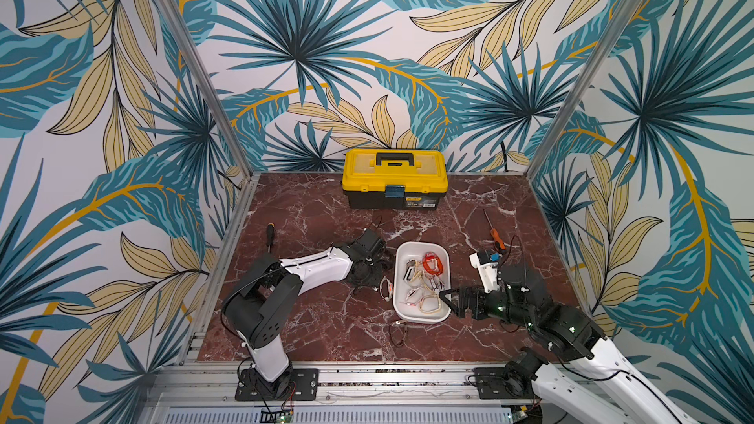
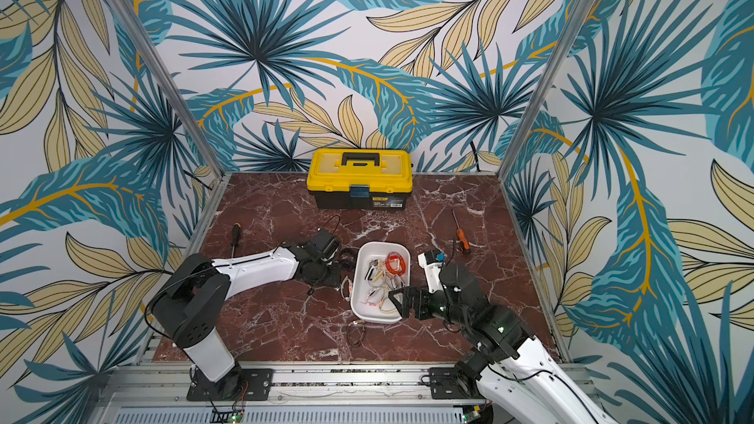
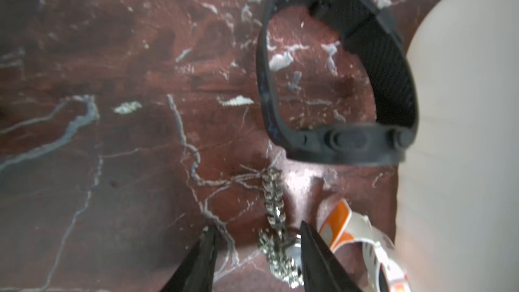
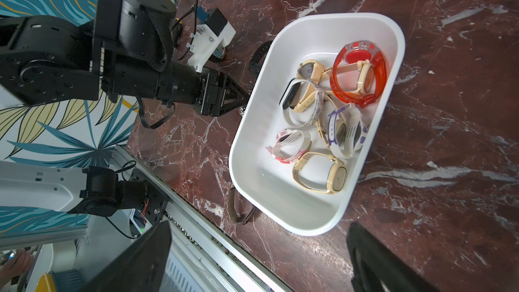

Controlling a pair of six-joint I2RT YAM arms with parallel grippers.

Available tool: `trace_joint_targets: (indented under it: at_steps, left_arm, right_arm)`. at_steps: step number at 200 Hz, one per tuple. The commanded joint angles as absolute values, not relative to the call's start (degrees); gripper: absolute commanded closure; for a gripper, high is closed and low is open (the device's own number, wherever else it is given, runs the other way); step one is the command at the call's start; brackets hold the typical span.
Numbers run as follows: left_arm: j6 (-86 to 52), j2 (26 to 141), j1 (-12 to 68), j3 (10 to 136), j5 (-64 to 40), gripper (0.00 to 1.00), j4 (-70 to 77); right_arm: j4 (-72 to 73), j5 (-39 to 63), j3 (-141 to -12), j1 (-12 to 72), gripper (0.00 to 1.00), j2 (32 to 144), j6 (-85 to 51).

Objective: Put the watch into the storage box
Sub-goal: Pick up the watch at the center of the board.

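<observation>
Left hand point(image 3: 256, 227): down low over the worktop point(image 1: 310, 320), right beside the long side of the storage box point(image 1: 422, 244) that faced the left arm.
Left hand's grip: part-way apart, not clamped. Its fingers point(image 3: 317, 257) stood one on each side of the silver link-band watch point(image 3: 276, 237), one touching the case and the other clear of it.
Silver link-band watch: lying on the red-brown marble, outside the storage box and just beside it.
Neighbours on the marble: an orange-and-white watch point(image 3: 337, 226) sat between the silver one and the box wall. A black watch point(image 3: 379, 60) stood on its edge hard up beside that same wall.
Right hand point(image 1: 451, 299): spread wide with nothing between its fingers, hovering at the box's near corner on the right arm's side.
Inside the box: a heap of watches. There was a red translucent one point(image 4: 362, 80), a beige one point(image 4: 334, 175), a white-strapped one with a black face point(image 4: 289, 96), a purple-and-white one point(image 4: 345, 127) and a pink-and-white one point(image 4: 289, 144).
Near rim: a brown-strapped watch point(image 1: 399, 332) lay on the worktop just outside the box.
Back of the worktop: a yellow-lidded toolbox point(image 1: 393, 177), lid shut.
Edges: a black-handled screwdriver point(image 1: 270, 234) lay near the left arm, and an orange-handled screwdriver point(image 1: 494, 234) lay beyond the right arm.
</observation>
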State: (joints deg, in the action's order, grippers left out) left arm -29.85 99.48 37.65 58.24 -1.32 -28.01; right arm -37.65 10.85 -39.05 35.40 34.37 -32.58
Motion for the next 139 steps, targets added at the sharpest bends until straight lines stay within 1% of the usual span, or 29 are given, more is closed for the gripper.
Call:
trace_joint_targets:
  at_steps: [1,17,50,76,101,118,139]
  left_arm:
    - [-28.5,100.3,37.2,61.8,0.0,0.51,-26.2]
    - [-28.1,101.2,37.1,62.8,0.5,0.52,-25.8]
    - [-27.2,104.1,37.0,64.9,0.3,0.59,-26.7]
    - [-27.0,105.1,36.9,65.4,1.3,0.59,-27.0]
    - [-26.4,106.2,36.8,66.1,1.7,0.63,-27.9]
    - [-26.2,106.4,36.8,66.1,1.8,0.67,-27.9]
    - [-25.8,106.8,36.8,66.3,1.2,0.75,-28.1]
  right_arm:
    - [-38.5,11.8,-38.2,35.7,0.0,34.0,-32.3]
    - [-38.5,11.7,-38.1,35.7,0.0,34.1,-32.3]
    - [-38.3,12.4,-38.0,35.8,0.0,34.6,-31.9]
    - [-38.5,12.7,-38.2,35.8,0.0,34.4,-31.1]
    - [-38.5,13.2,-38.6,35.8,0.0,34.3,-30.6]
    - [-38.6,14.1,-39.0,35.8,0.0,34.8,-30.1]
    - [-39.7,15.0,-40.1,35.9,0.0,36.1,-28.7]
